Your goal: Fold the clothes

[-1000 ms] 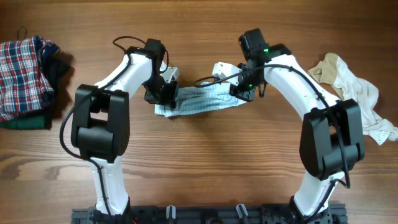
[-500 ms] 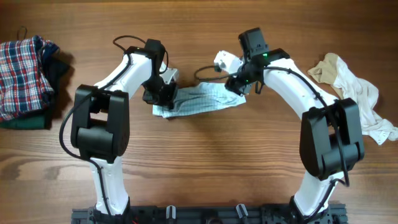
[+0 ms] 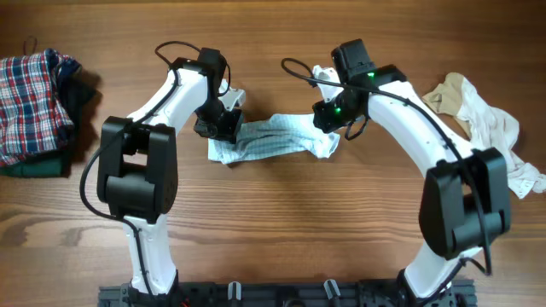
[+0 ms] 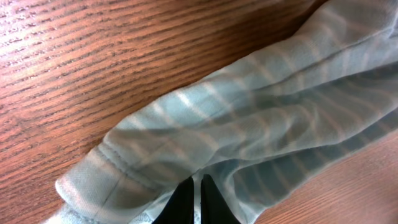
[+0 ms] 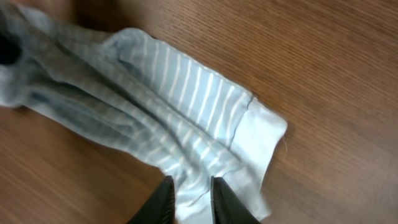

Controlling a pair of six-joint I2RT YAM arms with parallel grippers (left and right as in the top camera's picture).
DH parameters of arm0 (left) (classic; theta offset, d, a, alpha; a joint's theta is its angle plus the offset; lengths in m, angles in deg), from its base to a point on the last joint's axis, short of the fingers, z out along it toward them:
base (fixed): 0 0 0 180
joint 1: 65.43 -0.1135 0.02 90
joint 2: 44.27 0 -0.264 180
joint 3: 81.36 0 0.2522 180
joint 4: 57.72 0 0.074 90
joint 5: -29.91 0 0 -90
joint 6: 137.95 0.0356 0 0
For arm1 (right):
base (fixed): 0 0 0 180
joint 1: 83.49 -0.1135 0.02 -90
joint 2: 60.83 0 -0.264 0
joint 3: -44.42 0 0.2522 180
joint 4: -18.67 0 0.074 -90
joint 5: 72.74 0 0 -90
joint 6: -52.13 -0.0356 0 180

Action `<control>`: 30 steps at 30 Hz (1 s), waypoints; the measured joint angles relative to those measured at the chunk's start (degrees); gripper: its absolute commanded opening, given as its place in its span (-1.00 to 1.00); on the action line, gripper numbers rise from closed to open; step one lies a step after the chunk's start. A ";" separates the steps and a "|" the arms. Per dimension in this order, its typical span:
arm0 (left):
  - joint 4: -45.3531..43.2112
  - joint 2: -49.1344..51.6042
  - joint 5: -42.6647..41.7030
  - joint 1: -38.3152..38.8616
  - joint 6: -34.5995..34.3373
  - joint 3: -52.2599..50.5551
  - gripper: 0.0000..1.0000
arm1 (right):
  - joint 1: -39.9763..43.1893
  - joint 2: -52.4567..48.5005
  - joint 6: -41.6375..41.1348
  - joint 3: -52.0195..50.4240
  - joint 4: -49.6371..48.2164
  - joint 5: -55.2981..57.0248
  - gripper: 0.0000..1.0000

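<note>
One pale blue-and-white striped soft garment [image 3: 275, 141] lies bunched into a long band on the brown wooden surface [image 3: 281, 230]. Its long axis runs left to right between the two arms. The left gripper [image 3: 223, 130] is closed on the band's left end, with cloth gathered at its tips in the left wrist view. The right gripper [image 3: 328, 124] hangs directly over the opposite end, just inward of the white cuff [image 5: 258, 134]. Its jaws stand slightly apart and appear to clamp nothing. The right arm is nearer the cuff end, so a fold along that axis probably needs it to take that end and carry it leftward.
</note>
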 measured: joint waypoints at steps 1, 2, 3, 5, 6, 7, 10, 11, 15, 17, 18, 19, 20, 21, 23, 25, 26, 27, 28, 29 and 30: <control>-0.02 0.00 0.00 0.00 0.00 0.02 -0.87 | 0.00 0.61 -2.19 0.00 1.57 0.37 -0.26; -0.02 0.00 -0.02 0.00 0.00 0.04 -0.87 | 0.00 0.81 -4.70 0.00 3.67 1.57 -0.24; -0.02 0.00 0.00 0.00 0.00 0.04 -0.86 | 0.00 0.81 -6.64 0.00 4.90 2.73 -0.24; -0.02 0.00 0.00 0.00 0.00 0.04 -0.86 | 0.00 0.81 -10.82 0.00 7.04 4.79 -0.21; -0.02 0.00 0.00 0.00 0.00 0.04 -0.86 | 0.00 0.81 -12.31 0.00 7.28 5.16 -0.21; 0.00 0.00 0.00 0.00 0.00 0.04 -0.86 | 0.00 0.81 -14.53 0.00 7.52 5.66 -0.21; 0.46 0.00 0.00 0.00 0.00 0.04 -0.86 | 0.00 0.81 -19.19 0.00 8.17 6.10 -0.21; 0.46 0.00 0.00 0.00 0.00 0.04 -0.85 | 0.00 0.81 -20.28 0.00 8.39 6.10 -0.21; 0.46 0.00 -0.02 0.00 0.00 0.04 -0.84 | 0.00 0.81 -23.82 -0.57 8.41 6.14 -0.25; 0.46 0.00 0.00 0.00 0.00 0.04 -0.83 | 0.00 0.81 -25.20 -1.86 6.99 6.34 -0.29; 0.46 0.00 0.00 0.00 0.00 0.04 -0.82 | 0.00 0.81 -26.14 -2.95 5.75 6.51 -0.29; 0.50 0.00 0.00 0.00 0.00 0.04 -0.81 | 0.00 0.81 -26.97 -4.11 4.44 6.58 -0.29; 0.50 0.00 0.00 0.00 0.00 0.04 -0.81 | 0.00 0.81 -27.54 -5.18 3.30 6.71 -0.29; 0.50 0.00 0.00 0.00 0.00 0.04 -0.81 | 0.00 0.81 -27.96 -5.73 2.47 6.73 -0.29; 0.55 0.00 0.00 0.00 0.00 0.04 -0.81 | 0.00 0.81 -28.39 -6.21 0.59 6.75 -0.28; 0.61 0.00 0.00 0.00 0.00 0.04 -0.81 | 0.00 0.81 -29.29 -6.86 -1.68 6.75 -0.27; 0.61 0.00 0.00 0.00 0.00 0.04 -0.81 | 0.00 0.81 -29.88 -7.87 -2.93 6.73 -0.27; 0.61 0.00 0.00 0.00 0.00 0.04 -0.81 | 0.00 0.81 -30.47 -8.55 -3.74 6.73 -0.28; 0.61 0.00 0.00 0.00 0.00 0.04 -0.80 | 0.00 0.81 -30.97 -9.03 -4.20 6.75 -0.28; 0.61 0.00 0.00 0.00 0.00 0.04 -0.80 | 0.00 0.81 -31.39 -9.20 -4.42 6.75 -0.27; 0.61 0.00 0.00 0.00 0.00 0.04 -0.80 | 0.00 0.81 -31.80 -9.20 -4.46 6.75 -0.28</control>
